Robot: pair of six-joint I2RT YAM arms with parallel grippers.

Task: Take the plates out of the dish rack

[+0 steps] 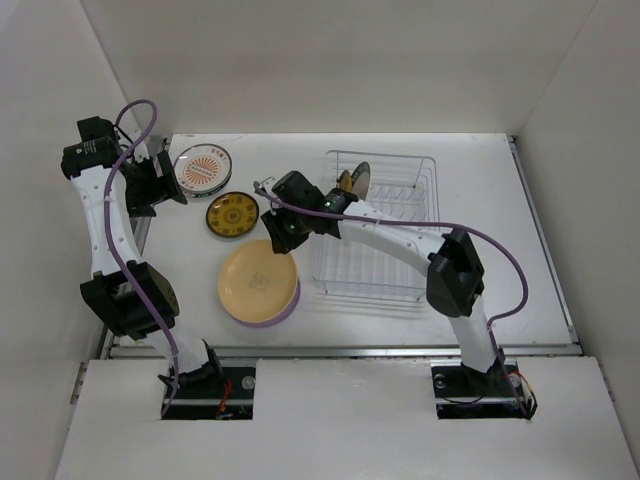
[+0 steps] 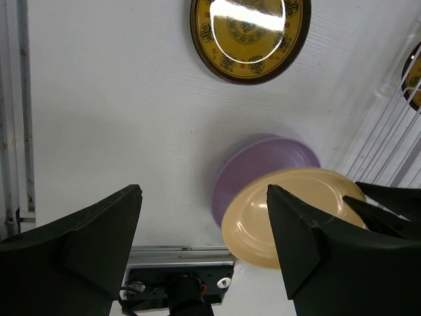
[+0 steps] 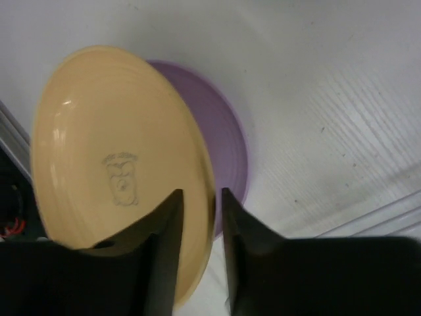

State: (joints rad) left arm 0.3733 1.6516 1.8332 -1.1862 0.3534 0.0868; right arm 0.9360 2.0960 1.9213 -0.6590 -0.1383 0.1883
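My right gripper (image 1: pixel 283 238) is opening around the rim of the large pale yellow plate (image 1: pixel 258 282), which is tilted over the large lavender plate (image 1: pixel 272 322) on the table. In the right wrist view the fingers straddle the yellow plate's (image 3: pixel 112 145) edge, with the lavender plate (image 3: pixel 227 145) beneath it and the gripper (image 3: pixel 200 194) at the rim. My left gripper (image 1: pixel 170 185) is open and empty beside the white sunburst plate (image 1: pixel 203 167). The brown-and-yellow plate (image 1: pixel 232 214) lies flat. The wire dish rack (image 1: pixel 385 230) holds two plates upright.
The left wrist view shows the brown-and-yellow plate (image 2: pixel 250 36), the lavender plate (image 2: pixel 256 171), the yellow plate (image 2: pixel 289 210), the rack wires (image 2: pixel 388 145) and my open left gripper (image 2: pixel 204 191). White walls enclose the table. A metal rail (image 1: pixel 340 350) runs along the near edge.
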